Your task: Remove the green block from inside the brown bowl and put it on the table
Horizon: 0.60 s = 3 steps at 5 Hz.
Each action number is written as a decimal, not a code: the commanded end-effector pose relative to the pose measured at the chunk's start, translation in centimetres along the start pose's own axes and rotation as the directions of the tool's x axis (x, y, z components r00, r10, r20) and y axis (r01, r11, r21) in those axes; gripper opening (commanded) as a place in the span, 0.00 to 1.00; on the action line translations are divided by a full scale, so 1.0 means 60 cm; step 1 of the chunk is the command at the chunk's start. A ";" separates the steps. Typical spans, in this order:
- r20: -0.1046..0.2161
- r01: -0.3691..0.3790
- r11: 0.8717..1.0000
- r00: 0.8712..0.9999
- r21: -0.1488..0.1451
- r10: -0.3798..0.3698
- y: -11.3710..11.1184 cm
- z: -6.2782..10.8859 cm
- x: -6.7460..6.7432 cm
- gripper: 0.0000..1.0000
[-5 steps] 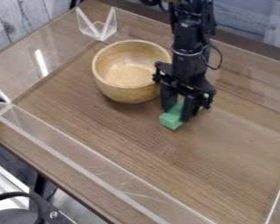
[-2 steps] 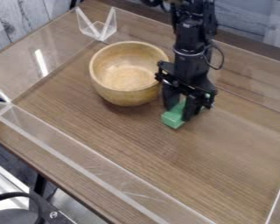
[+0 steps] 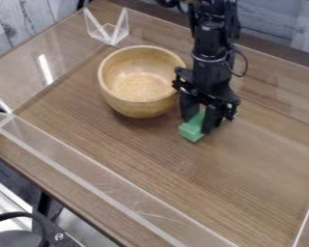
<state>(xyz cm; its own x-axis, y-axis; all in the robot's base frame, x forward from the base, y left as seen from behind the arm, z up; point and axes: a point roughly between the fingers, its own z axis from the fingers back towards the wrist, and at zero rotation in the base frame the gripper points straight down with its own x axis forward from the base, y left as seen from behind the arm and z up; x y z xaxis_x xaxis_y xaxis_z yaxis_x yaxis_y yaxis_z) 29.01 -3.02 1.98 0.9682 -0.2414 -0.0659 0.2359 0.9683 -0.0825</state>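
The green block (image 3: 192, 131) rests on the table (image 3: 183, 188) just right of the brown bowl (image 3: 124, 104). My gripper (image 3: 203, 123) points straight down over the block, with its black fingers closed against the block's sides. The block's lower end shows below the fingertips and touches the wood. The light wooden bowl stands upright with nothing inside it, its rim a finger's width from the gripper.
A clear plastic barrier (image 3: 67, 159) runs along the table's near and left edges. A folded clear plastic piece (image 3: 108, 27) stands at the back left. Bare wood lies in front of and to the right of the gripper.
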 end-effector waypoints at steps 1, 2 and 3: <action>-0.030 0.041 0.999 0.999 -0.020 -0.042 -0.014 -0.023 -0.004 0.00; -0.033 0.049 0.998 0.998 -0.024 -0.050 -0.016 -0.025 -0.005 0.00; -0.038 0.057 0.998 0.998 -0.029 -0.058 -0.018 -0.025 -0.007 0.00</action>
<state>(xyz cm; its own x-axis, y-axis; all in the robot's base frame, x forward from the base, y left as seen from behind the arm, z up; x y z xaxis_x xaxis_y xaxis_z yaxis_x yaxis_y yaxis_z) 28.99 -3.21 1.94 0.9618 -0.2663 -0.0631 0.2601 0.9611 -0.0928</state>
